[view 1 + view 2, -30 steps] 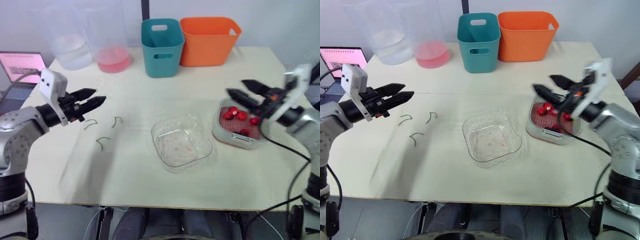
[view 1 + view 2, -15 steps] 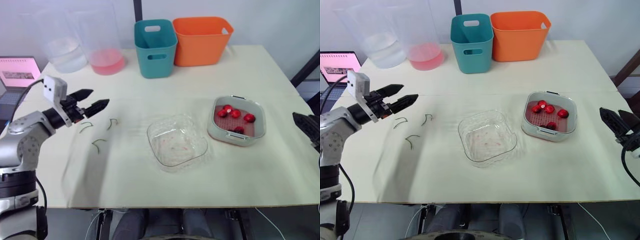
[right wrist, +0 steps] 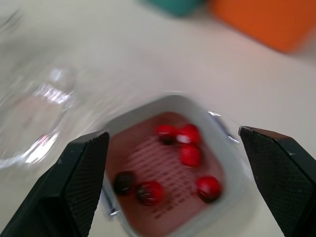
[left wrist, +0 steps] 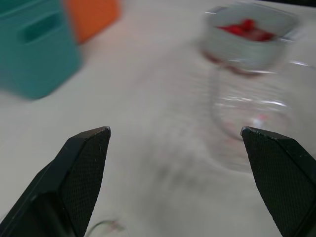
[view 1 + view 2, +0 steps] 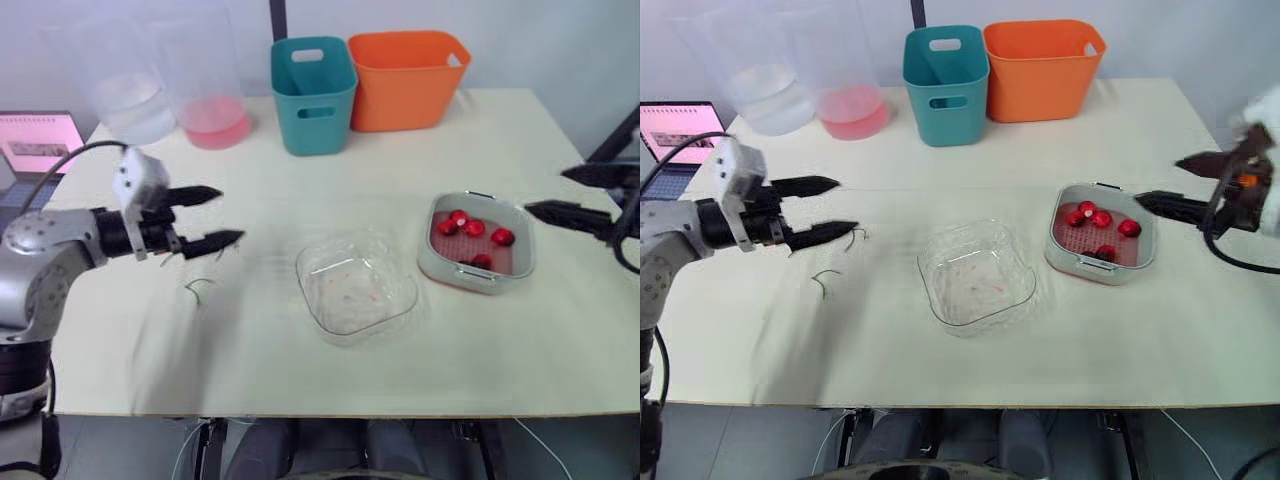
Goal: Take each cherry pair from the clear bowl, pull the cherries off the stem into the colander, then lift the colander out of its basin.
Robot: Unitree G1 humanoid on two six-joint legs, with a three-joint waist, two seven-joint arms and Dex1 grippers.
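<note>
1. The left gripper (image 5: 228, 214) hovers over the bench's left part, its two fingers spread wide with nothing between them.
2. Thin green stems (image 5: 200, 288) lie on the bench just below that gripper, toward the front edge.
3. A clear tub with pink liquid (image 5: 215, 118) stands near the far left corner, and a teal bin (image 5: 313, 80) stands at the far edge.
4. The clear bowl (image 5: 357, 290) sits mid-bench, faint red smears on its floor.
5. An orange bin (image 5: 407, 75) touches the teal one.
6. The colander (image 5: 490, 256) sits inside its basin (image 5: 428, 262) near the right edge, several loose cherries (image 5: 472, 228) in it.
7. The right gripper (image 5: 546, 190) hangs just beside the basin, fingers wide apart, gripping nothing.
</note>
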